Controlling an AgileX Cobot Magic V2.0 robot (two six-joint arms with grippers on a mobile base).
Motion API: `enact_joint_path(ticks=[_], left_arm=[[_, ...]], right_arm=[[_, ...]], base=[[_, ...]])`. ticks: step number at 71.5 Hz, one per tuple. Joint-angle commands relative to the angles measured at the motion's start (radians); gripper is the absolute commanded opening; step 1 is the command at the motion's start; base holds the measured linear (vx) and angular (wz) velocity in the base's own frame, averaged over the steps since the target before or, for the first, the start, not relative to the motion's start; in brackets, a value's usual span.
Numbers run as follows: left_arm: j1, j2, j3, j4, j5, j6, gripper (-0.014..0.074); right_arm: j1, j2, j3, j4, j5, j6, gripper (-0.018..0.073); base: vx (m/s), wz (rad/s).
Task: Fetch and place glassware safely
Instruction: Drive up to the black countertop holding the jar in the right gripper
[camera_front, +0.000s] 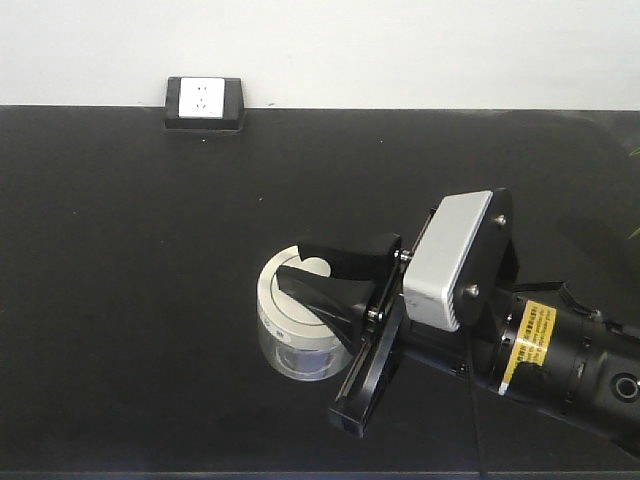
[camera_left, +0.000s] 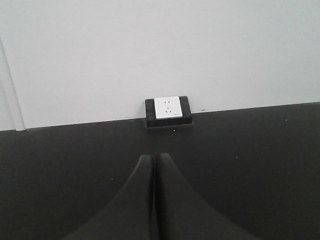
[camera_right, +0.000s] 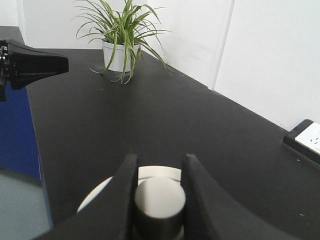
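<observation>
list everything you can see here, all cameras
glass jar: 1, clear with cream-white lid, table centre
lid knob: 1, pale, middle of the lid
power socket: 1, white in black frame, table's back edge by the wall
potted plant: 1, green in white pot, table's far end in right wrist view
table: 1, black
wall: 1, white, behind table
right gripper: 1, black, jaws closed on lid knob
left gripper: 1, black, jaws shut, empty

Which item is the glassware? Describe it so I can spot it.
On the black table, look near the middle, in front of the wall socket. The jar is squat clear glass with a round cream lid, its knob between the fingers of the right gripper.
</observation>
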Motion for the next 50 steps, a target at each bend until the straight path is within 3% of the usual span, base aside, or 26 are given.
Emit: enact_joint_path(ticks=[1,50], left_arm=[[0.0,0.002,-0.029,-0.006,-0.071,-0.008,-0.0007],[0.0,0.002,-0.029,-0.006,-0.071,-0.008,-0.0007]], right_arm=[[-0.003,-0.029,-0.029,0.033,-0.084,-0.003,-0.0003],[-0.003,-0.029,-0.029,0.033,-0.084,-0.003,-0.0003]], base=[[0.08,0.01],[0.04,0.0]])
